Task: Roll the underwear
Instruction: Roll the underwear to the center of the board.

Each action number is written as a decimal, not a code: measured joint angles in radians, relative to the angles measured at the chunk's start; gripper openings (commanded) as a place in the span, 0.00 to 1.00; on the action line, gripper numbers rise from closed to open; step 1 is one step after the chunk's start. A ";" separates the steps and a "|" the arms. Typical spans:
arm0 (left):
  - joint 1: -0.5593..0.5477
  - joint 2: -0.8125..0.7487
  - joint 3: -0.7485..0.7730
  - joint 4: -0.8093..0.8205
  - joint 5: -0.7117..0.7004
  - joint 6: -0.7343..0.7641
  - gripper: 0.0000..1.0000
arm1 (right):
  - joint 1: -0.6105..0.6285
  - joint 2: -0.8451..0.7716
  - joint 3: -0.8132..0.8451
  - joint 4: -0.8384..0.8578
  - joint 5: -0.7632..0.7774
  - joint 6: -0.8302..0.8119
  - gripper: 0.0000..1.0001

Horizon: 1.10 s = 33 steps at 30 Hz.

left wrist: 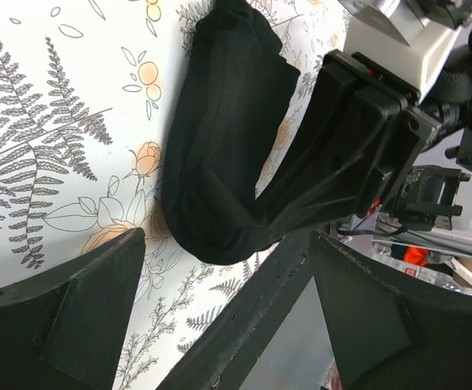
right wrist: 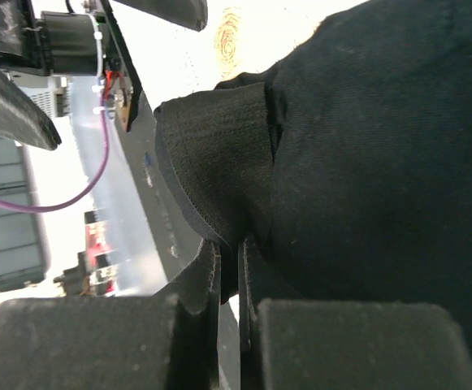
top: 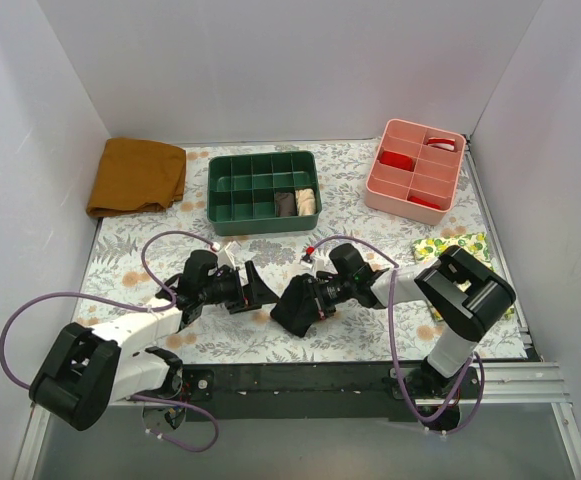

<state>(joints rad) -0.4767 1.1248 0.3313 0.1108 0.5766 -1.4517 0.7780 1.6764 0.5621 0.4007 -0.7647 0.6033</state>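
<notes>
From above, the black underwear lies bunched near the middle of the table's near edge. The right gripper is clamped on it, and the left gripper is just beside it. In the left wrist view, that gripper's fingers are spread wide and empty, with the bundle beyond their tips. In the right wrist view, narrow jaws pinch a fold of the black fabric.

Black underwear, tabletop in white print with grey ferns and pale orange flowers, mustard-brown cloth, dark green tray, pink tray holding red items, yellow lemon-print cloth with green leaves, purple cables, white walls
</notes>
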 measured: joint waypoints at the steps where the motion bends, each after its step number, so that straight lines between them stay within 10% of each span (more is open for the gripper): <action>1: 0.000 0.005 -0.006 0.012 0.006 -0.001 0.81 | -0.005 0.009 0.002 0.002 -0.013 0.006 0.01; 18: -0.080 0.119 -0.084 0.228 0.022 -0.049 0.81 | -0.051 0.061 0.065 -0.117 -0.100 0.012 0.01; 33: -0.084 0.292 -0.126 0.494 0.059 -0.090 0.47 | -0.052 0.074 0.103 -0.198 -0.116 -0.037 0.01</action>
<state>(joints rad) -0.5602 1.4170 0.2054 0.6044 0.6357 -1.5414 0.7258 1.7504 0.6651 0.2028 -0.8810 0.5667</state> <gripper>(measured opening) 0.494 0.075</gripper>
